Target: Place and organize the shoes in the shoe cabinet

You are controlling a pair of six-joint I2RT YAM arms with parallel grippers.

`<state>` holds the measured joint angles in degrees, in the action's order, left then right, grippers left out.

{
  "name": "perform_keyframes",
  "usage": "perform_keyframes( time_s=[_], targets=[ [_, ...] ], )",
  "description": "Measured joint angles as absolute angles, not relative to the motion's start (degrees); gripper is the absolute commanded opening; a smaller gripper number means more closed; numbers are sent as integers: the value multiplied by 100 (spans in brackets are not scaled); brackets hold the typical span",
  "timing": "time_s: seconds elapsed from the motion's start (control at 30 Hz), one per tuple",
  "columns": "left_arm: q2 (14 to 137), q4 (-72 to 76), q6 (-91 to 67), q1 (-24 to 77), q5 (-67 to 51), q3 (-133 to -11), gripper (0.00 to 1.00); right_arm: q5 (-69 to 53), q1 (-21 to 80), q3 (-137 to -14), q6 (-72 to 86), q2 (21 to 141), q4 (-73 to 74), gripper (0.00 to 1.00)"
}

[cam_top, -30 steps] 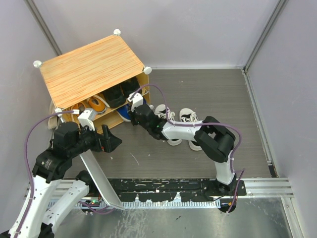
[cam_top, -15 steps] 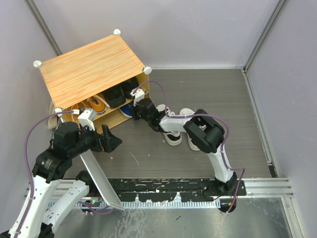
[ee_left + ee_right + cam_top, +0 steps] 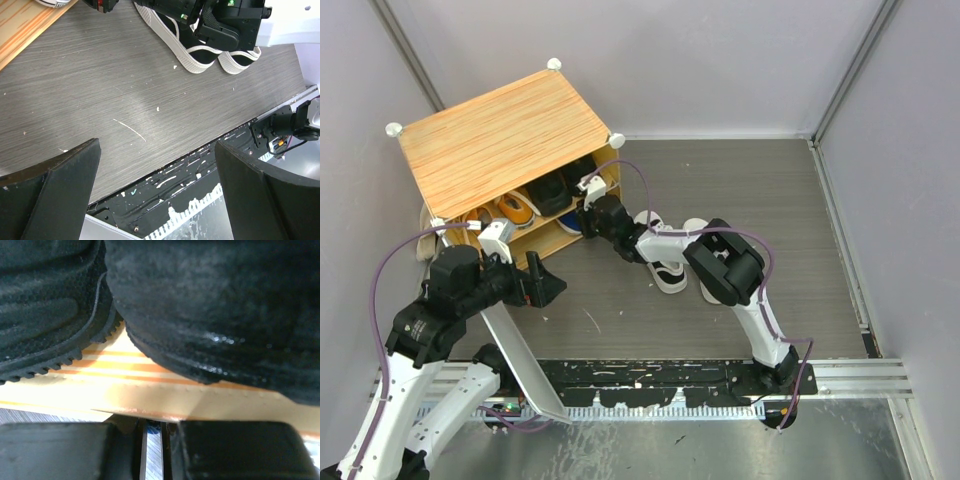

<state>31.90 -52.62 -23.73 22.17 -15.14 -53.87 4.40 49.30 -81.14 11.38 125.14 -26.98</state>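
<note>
Sneakers show in the open front of the shoe cabinet (image 3: 500, 140) in the top view: black sneakers (image 3: 552, 192) on the right of its shelf, orange sneakers (image 3: 515, 210) to their left. The right pincer (image 3: 592, 205) reaches to that open front, right at the black pair, while the black-and-white lace-ups (image 3: 665, 272) lie on the floor (image 3: 800, 220) to the right of the cabinet, partly under the right arm. The left pincer (image 3: 546, 286) hangs over the floor just in front of the cabinet, apart from every shoe. In the left wrist view its fingers (image 3: 50, 192) stand spread wide with nothing between them; the lace-ups lie beyond them, and a strip of the cabinet's wood shows at the upper left corner. In the right wrist view the right pincer's fingers (image 3: 55, 450) are pressed almost together, pinching the edge of a blue shoe, just below the striped shelf (image 3: 150, 390); the black sneakers sit on that shelf directly ahead, very close, filling the upper frame.
</note>
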Motion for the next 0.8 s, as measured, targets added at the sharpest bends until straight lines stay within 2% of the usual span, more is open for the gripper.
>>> perform_keyframes(
  time_s=[0.1, 0.27, 0.37, 0.6, 0.8],
  targets=[
    [3190, -5262, -2373, 2217, -1514, -5387, 98, 429, 4930, -8235, 1146, 12586, -2655, 10],
    [3190, -5260, -2373, 2217, -1514, -5382, 98, 340, 4921, -8267, 1118, 12617, -2650, 34],
    [3190, -5258, -2373, 2217, -1514, -5378, 98, 338, 4921, -8136, 1135, 12608, -2851, 42],
    [3203, -5251, -2379, 2217, -1516, -5360, 98, 360, 4901, -7303, 1181, 12298, -3157, 43],
    [3227, -5207, -2436, 2217, -1518, -5332, 98, 272, 4901, -7229, 1175, 12261, -3166, 44]
  ],
)
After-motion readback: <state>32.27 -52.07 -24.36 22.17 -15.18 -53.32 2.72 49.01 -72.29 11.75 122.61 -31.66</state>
